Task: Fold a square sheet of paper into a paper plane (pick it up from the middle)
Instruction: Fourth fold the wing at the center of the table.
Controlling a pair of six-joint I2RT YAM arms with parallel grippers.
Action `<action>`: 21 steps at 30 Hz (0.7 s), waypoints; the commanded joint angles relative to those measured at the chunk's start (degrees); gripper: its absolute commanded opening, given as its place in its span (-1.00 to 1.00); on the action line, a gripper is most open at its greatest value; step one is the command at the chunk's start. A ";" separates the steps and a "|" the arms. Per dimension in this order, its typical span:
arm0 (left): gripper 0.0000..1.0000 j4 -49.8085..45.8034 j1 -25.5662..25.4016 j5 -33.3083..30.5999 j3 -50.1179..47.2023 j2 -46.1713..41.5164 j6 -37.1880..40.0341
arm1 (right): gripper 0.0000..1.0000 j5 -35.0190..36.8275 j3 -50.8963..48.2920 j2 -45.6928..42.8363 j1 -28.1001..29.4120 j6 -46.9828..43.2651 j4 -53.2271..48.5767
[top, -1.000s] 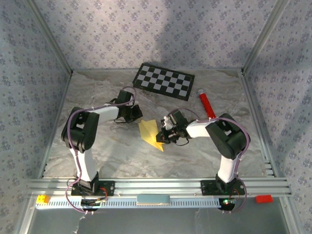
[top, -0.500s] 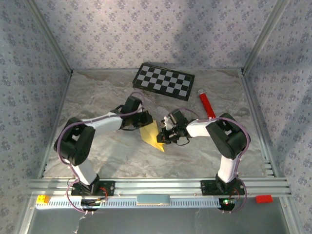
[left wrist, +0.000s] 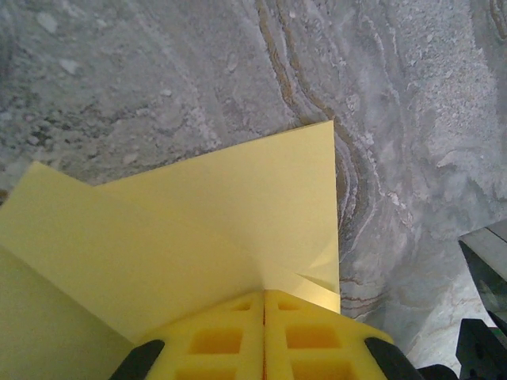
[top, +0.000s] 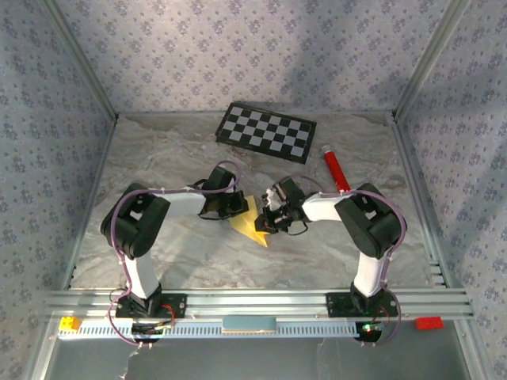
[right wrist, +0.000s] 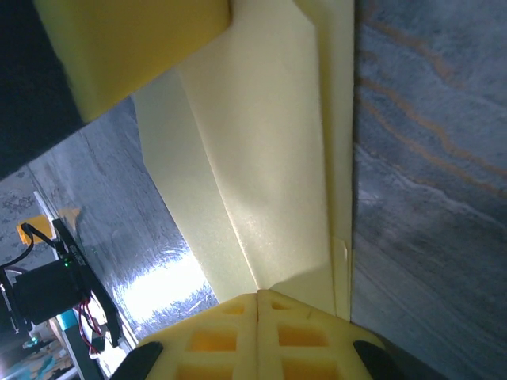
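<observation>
The part-folded square sheet of paper [top: 253, 228] lies mid-way across the worktop [top: 174, 150], between the arms. The left gripper [left wrist: 264, 297] and right gripper [right wrist: 258, 294] meet it from opposite sides, jaws closed (pinching or just pressing, unclear), likely steadying it to set a crease.

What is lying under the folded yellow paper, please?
The marbled table shows around the edges of the paper and appears to carry on beneath it. The patch directly under the paper is covered, so anything there cannot be seen.
</observation>
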 commanded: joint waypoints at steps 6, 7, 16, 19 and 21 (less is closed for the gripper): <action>-0.87 -0.62 -0.10 -1.20 -2.11 2.03 1.22 | -1.00 1.82 7.79 1.81 1.44 0.90 -4.37; -0.86 -0.64 -0.11 -1.20 -2.08 2.03 1.27 | -1.00 1.97 8.40 2.85 1.43 1.32 -4.06; -0.88 -1.05 -0.08 -1.68 -2.06 1.84 1.52 | -1.00 3.71 4.50 5.31 1.56 3.11 -1.10; -0.89 -1.41 -0.13 -1.94 -1.84 2.07 1.66 | -1.00 3.37 2.86 3.30 1.53 2.82 -1.22; -0.88 -1.50 -0.15 -2.08 -1.82 2.21 1.77 | -0.99 3.49 1.59 1.55 1.52 2.65 -1.41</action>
